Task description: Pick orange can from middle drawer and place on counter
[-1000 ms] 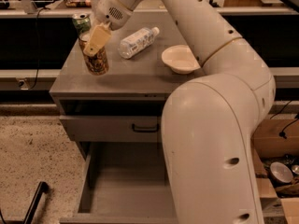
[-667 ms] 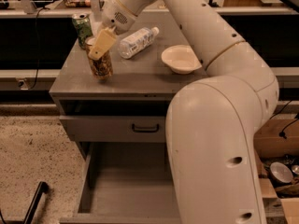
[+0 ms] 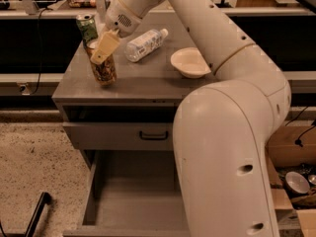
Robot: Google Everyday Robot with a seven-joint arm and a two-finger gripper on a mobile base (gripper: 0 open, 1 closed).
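Now the orange can (image 3: 103,69) stands on the desk (image 3: 148,85), near-left part, w/ the gripper (image 3: 102,48) right at its top. One jaw lies across the rim and the other is hidden, so can't tell if the jaws are clamped or slack. Best way imo: check the base sits flat, open jaws fully, then lift straight up. No sideways drag, since the green can (image 3: 87,27) is just behind & the bottle (image 3: 144,44) to the right.

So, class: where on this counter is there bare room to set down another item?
Bare: the front strip of the counter between the orange can and the bowl. Crowded: back left, where the gripper sits over that can, beside the green can and bottle.
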